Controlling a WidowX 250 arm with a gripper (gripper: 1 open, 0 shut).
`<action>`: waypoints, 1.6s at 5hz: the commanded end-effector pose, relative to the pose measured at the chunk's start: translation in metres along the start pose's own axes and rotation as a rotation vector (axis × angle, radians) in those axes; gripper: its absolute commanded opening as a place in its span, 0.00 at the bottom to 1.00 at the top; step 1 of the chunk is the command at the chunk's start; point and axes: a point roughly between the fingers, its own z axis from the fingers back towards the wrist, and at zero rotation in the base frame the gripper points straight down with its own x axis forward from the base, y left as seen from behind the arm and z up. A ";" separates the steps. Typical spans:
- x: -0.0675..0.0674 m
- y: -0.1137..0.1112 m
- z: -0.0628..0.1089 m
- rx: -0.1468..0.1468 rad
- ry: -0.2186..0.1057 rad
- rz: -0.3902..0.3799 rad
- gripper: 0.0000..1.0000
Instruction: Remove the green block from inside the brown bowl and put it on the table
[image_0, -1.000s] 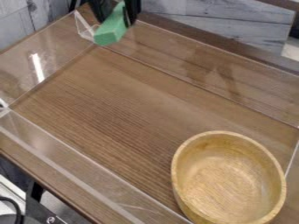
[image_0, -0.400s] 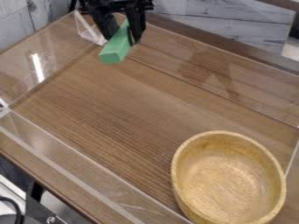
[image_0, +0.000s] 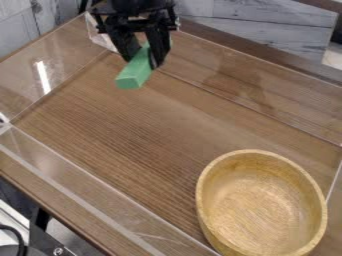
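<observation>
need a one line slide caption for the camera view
Black pincer holding a long bright green block above the brown wood-grain table, the round tan wooden bowl sitting empty.

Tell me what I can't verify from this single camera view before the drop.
- Arm above the black claw: cut off by the top edge.
- Gap between the long bright green block and the brown wood-grain table: unreadable from this angle.
- Near rim of the round tan wooden bowl: cut off by the bottom edge.
</observation>
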 end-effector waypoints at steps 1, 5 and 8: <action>-0.001 -0.009 0.004 -0.008 -0.043 -0.071 0.00; -0.022 0.000 -0.021 -0.012 -0.017 -0.191 0.00; -0.030 0.018 -0.030 -0.005 0.000 -0.217 0.00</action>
